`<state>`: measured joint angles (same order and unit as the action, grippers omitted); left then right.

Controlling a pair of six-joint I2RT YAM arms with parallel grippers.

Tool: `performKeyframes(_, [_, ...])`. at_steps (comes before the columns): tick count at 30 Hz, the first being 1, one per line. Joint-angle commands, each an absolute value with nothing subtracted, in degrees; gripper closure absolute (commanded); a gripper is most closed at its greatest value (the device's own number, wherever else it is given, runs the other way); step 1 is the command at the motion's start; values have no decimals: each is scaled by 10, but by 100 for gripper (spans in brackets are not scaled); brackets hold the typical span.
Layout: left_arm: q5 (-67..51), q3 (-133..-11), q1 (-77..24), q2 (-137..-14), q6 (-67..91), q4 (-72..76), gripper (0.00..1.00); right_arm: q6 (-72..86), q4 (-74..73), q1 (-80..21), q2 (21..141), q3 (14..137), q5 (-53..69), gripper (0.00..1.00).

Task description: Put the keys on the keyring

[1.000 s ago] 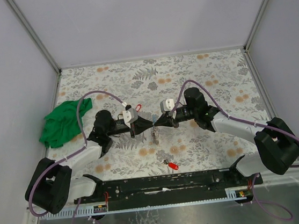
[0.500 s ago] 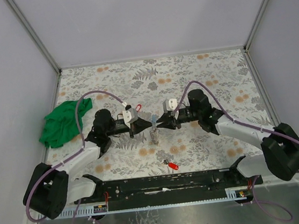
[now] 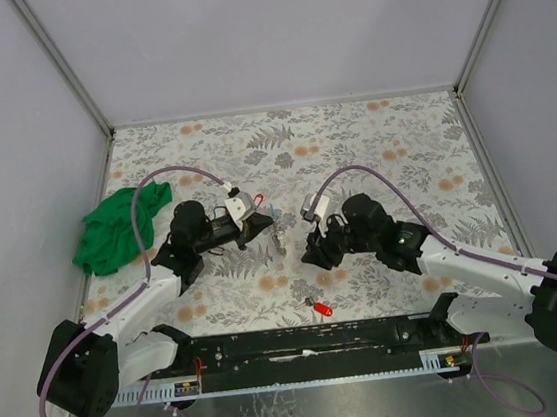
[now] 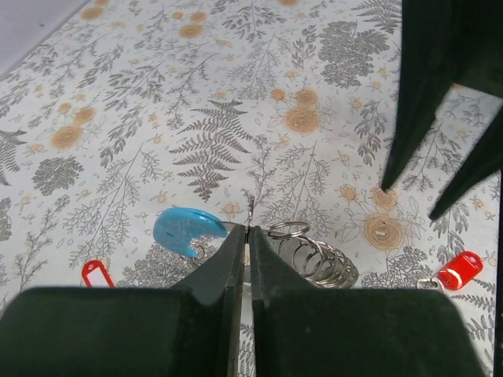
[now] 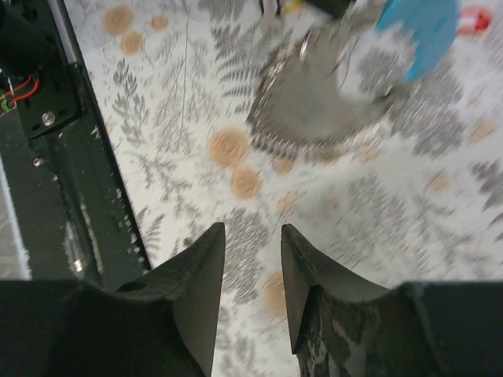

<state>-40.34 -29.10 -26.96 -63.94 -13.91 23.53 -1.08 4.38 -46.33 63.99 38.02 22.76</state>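
1. Our left gripper (image 4: pixel 248 229) is pinched tight on the thin wire of the keyring (image 4: pixel 185 229) and holds it well above the table (image 3: pixel 372 147). The ring's blue arc sits right beside the fingertips.
2. Our right gripper (image 5: pixel 251 228) stands partly open with nothing between its fingers. It is a little way off from the keyring, on the side nearer the arm bases.
3. A bunch of metal loops (image 4: pixel 314 259) hangs or rests right by the keyring. These may be keys already threaded on, but we cannot tell from these views.
4. One red key (image 3: pixel 320 308) lies loose on the table, well apart from the keyring and towards the bases. It is clearly not yet on.
5. A second red tag (image 4: pixel 96 272) shows on the other side of the keyring. It looks loose too, though we cannot make out its metal end.
6. We see no blue, yellow or black tags anywhere.
7. We judge the task partly done at best. At least the red key has to be picked up and worked onto the ring.
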Motion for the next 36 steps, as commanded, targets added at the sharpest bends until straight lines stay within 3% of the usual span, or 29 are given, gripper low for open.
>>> performKeyframes(1, [-365, -303, -272, -618, -126, 248, 100, 120, -57, -518, 647, 385, 126, 58])
performKeyframes(14, [-356, -292, -272, -615, -111, 264, 100, 284, -77, -590, 754, 365, 150, 59])
performKeyframes(23, [-361, -293, -272, -619, -107, 267, 100, 302, -75, -595, 803, 370, 147, 64])
performKeyframes(31, [-363, -295, -272, -624, -107, 264, 100, 289, -78, -595, 812, 377, 127, 82])
performKeyframes(36, [-363, -296, -272, -623, -107, 263, 100, 287, -84, -595, 818, 378, 106, 89])
